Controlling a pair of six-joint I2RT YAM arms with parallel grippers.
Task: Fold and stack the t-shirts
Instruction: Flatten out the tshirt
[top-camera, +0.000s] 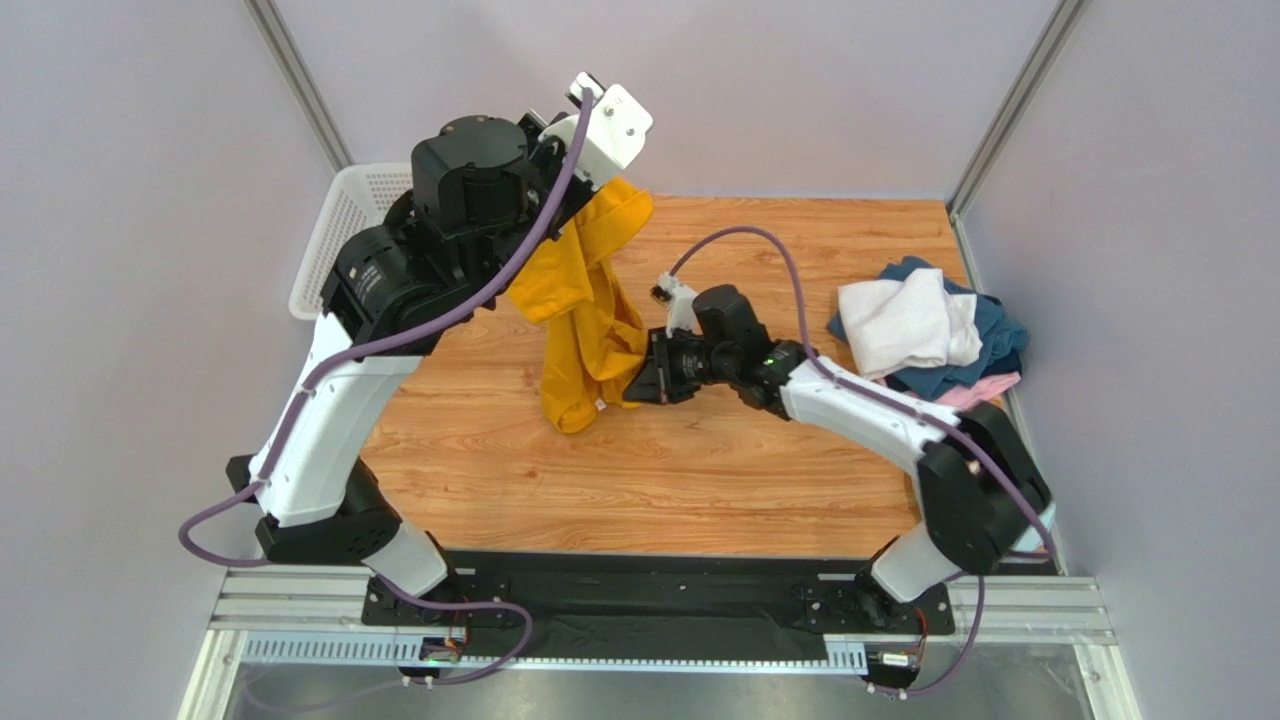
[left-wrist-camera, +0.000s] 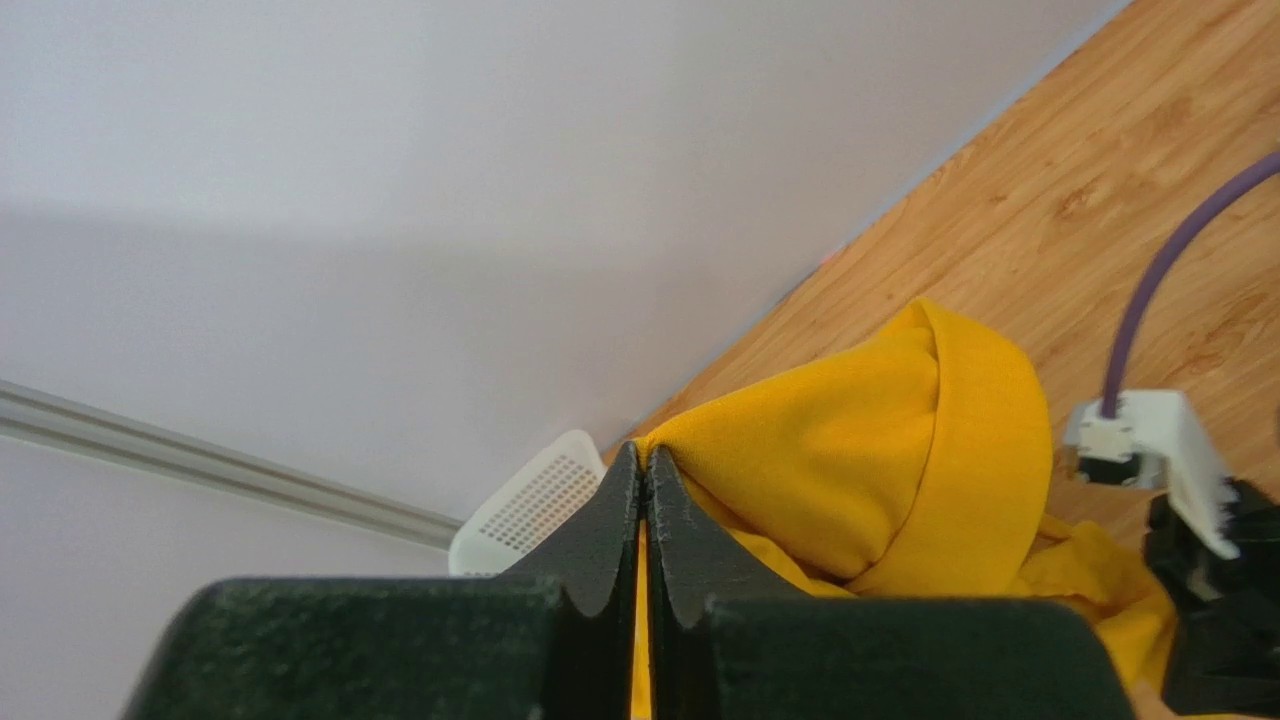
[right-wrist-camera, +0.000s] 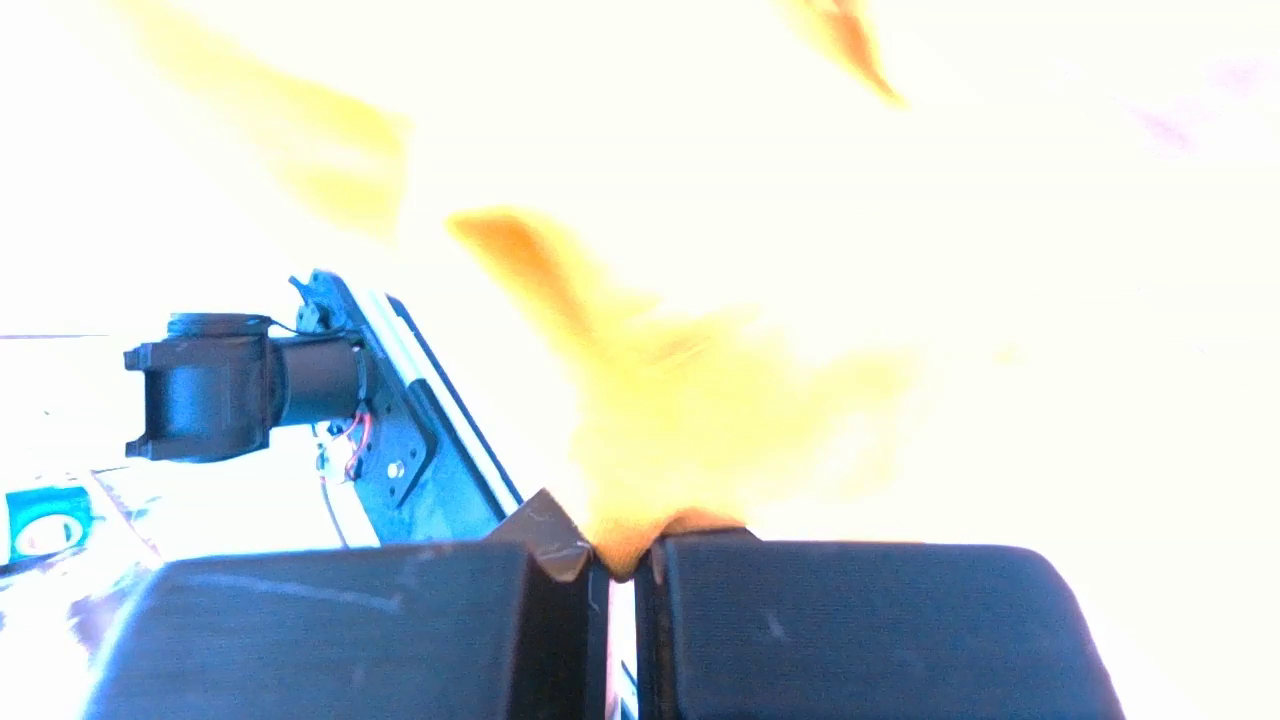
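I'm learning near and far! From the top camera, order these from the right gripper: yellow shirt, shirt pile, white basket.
1. Mustard-yellow t-shirt, pinched in the right gripper.
2. Pile of shirts, right side.
3. White mesh basket, far-left corner.

Left claw (left-wrist-camera: 645, 483) clamped on mustard-yellow shirt (left-wrist-camera: 872, 443), white basket (left-wrist-camera: 529, 507) behind

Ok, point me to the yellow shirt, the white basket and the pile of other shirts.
yellow shirt (top-camera: 586, 338): top external view, hanging mid-section.
white basket (top-camera: 358, 195): top external view, mesh corner.
shirt pile (top-camera: 902, 323): top external view, white shirt on top.
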